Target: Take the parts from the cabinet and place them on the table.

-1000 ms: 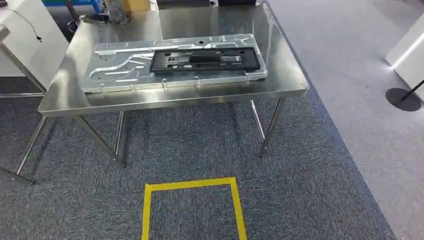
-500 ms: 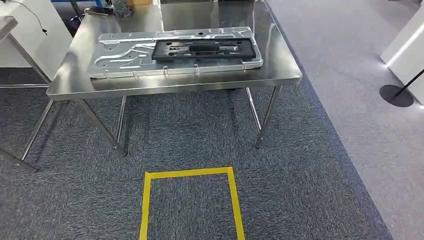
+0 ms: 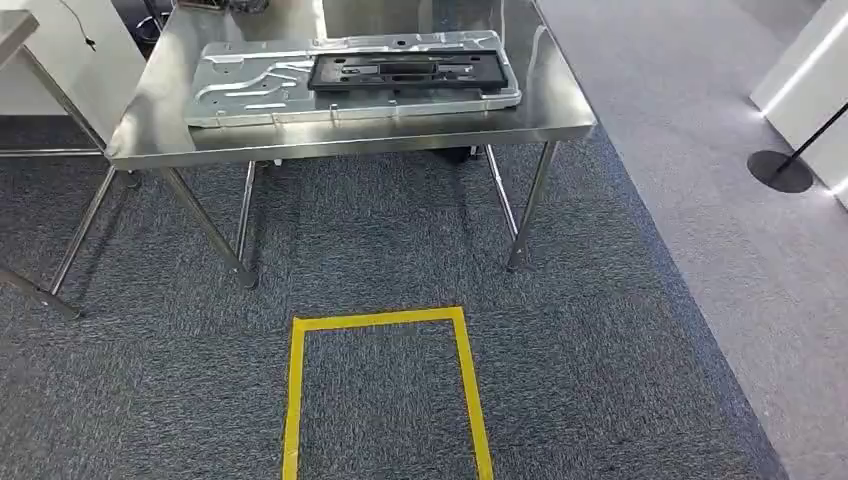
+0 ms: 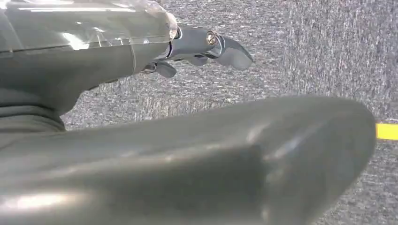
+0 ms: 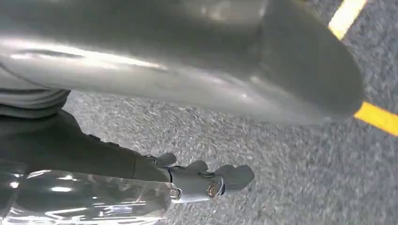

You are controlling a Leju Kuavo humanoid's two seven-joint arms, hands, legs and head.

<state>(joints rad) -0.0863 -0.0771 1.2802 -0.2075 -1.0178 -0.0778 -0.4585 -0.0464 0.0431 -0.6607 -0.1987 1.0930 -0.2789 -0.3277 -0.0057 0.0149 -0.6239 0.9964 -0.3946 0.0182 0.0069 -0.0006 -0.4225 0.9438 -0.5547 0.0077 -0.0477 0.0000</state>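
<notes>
Steel counter [image 3: 560, 110] is seen in the upper part of the head view, carrying a large silver stamped panel [image 3: 250, 85] with a black frame part [image 3: 405, 70] laid on top of it toward the panel's right end. Both parts lie flat, well inside the counter's edges. Below, at the bottom centre of the frame, a yellow tape outline [image 3: 385, 320] is marked on the grey carpet [image 3: 620, 350].

The left hand [image 4: 206, 47] and the right hand [image 5: 206, 180] are each seen from their wrist views hanging over carpet, fingers loosely apart and nothing held. Neither is anywhere near the counter; the parts lie well apart from both hands.

A transit step is judged to be in hand: with parts already set down, a trip to the cabinet for more is probably called for, or the task may be near its end. No cabinet can be identified, so its direction cannot be told. Empty, free hands are what the next pickup would require.
</notes>
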